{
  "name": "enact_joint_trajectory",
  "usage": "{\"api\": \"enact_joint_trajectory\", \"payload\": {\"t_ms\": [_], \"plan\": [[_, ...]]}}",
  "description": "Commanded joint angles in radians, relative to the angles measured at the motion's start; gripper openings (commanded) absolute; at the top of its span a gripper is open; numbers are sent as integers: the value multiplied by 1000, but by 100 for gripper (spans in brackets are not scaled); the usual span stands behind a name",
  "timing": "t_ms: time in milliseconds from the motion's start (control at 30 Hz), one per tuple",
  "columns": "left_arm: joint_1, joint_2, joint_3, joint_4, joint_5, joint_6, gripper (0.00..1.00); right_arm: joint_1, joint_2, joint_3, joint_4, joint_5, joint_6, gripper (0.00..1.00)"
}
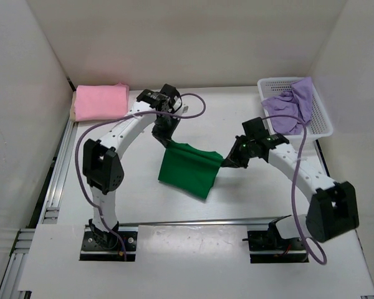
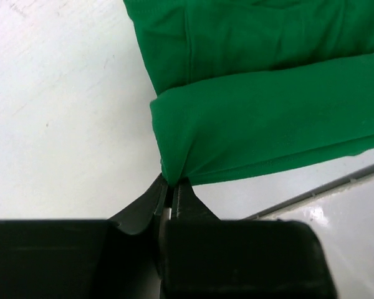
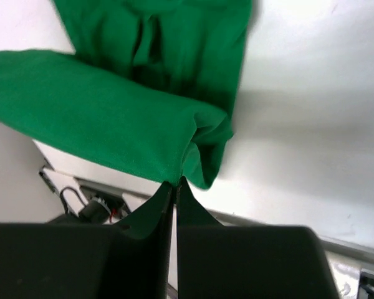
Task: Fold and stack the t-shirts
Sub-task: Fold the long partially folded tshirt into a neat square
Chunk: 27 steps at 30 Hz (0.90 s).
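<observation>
A bright green t-shirt [image 1: 188, 170] hangs folded over mid-table, held up by both arms at its top edge. My left gripper [image 1: 168, 144] is shut on its left corner, and the left wrist view shows the green t-shirt [image 2: 268, 124] pinched at the fingertips [image 2: 169, 187]. My right gripper [image 1: 225, 162] is shut on the right corner; in the right wrist view the green t-shirt [image 3: 112, 118] bunches at the tips [image 3: 176, 182]. A folded pink t-shirt [image 1: 100, 101] lies at the back left on a tan one [image 1: 73, 112]. A light purple t-shirt [image 1: 291, 104] lies crumpled in the basket.
The white mesh basket [image 1: 324, 124] stands at the back right. White walls close off the back and sides. The table's metal rail [image 1: 56, 180] runs along the left edge. Purple cables loop over both arms.
</observation>
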Motion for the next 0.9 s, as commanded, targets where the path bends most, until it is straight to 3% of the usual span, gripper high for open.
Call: {"api": "enact_joint_trajectory", "payload": {"t_ms": [0, 200, 233, 267, 367, 400, 467, 633, 667, 700, 767, 800, 867], "plan": [[41, 55, 56, 11, -75, 17, 10, -54, 89, 45, -46, 41, -71, 0], [61, 186, 163, 51, -100, 17, 13, -110, 299, 166, -27, 27, -80, 0], [61, 213, 174, 65, -117, 17, 19, -119, 348, 186, -27, 27, -80, 5], [72, 224, 185, 83, -129, 17, 36, -128, 371, 206, -27, 44, -80, 13], [98, 250, 195, 172, -183, 17, 59, -146, 445, 289, -3, 58, -80, 48], [98, 251, 214, 186, -204, 17, 70, -146, 460, 315, -3, 58, -94, 50], [135, 260, 232, 206, -259, 17, 74, -146, 485, 398, -3, 77, -120, 53], [149, 168, 177, 261, -261, 17, 76, -136, 420, 397, -3, 113, -203, 50], [132, 104, 144, 278, -197, 17, 74, -125, 396, 371, 15, 126, -203, 45], [102, 71, 104, 301, -159, 17, 74, -102, 352, 310, 29, 136, -212, 30], [63, 24, -7, 353, -96, 17, 74, -79, 325, 256, 61, 122, -203, 20], [25, 13, -24, 353, -44, 17, 74, -64, 325, 222, 62, 110, -188, 11], [-3, 29, -35, 353, -14, 17, 74, -64, 334, 199, 62, 78, -159, 5]]}}
